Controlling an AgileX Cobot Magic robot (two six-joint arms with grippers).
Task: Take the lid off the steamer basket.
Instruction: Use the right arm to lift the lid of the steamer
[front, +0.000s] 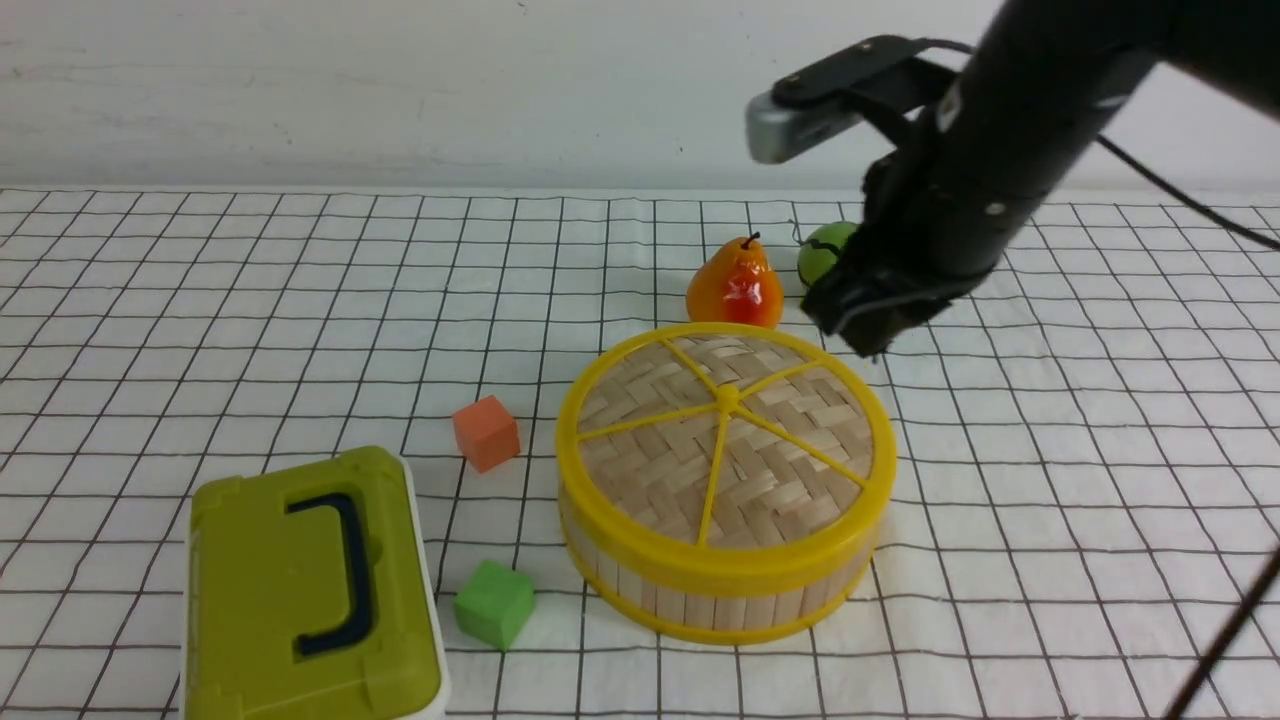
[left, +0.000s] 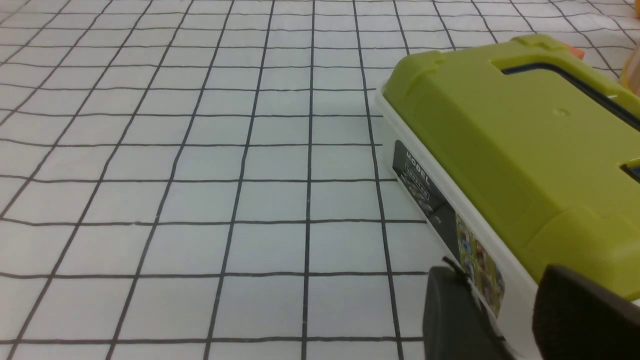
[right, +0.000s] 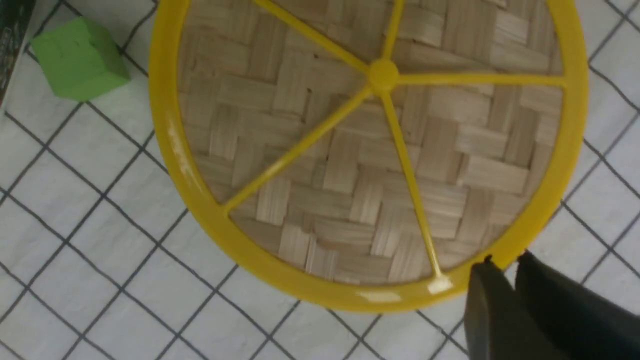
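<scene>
Gridded tabletop (front: 1080, 480); right end effector (right: 506, 258) narrowly parted near lid (front: 650, 450), left end effector (left: 499, 267) wider.

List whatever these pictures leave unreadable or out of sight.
- Steamer basket interior: covered by the lid, front view.
- Green item: partly behind the right arm, front view; its full shape is hidden.
- Olive-green box: near end cut off by the bottom edge, front view.
- Small print on the box's label: too small, left wrist view.
- Left arm: outside the front view's frame.
</scene>
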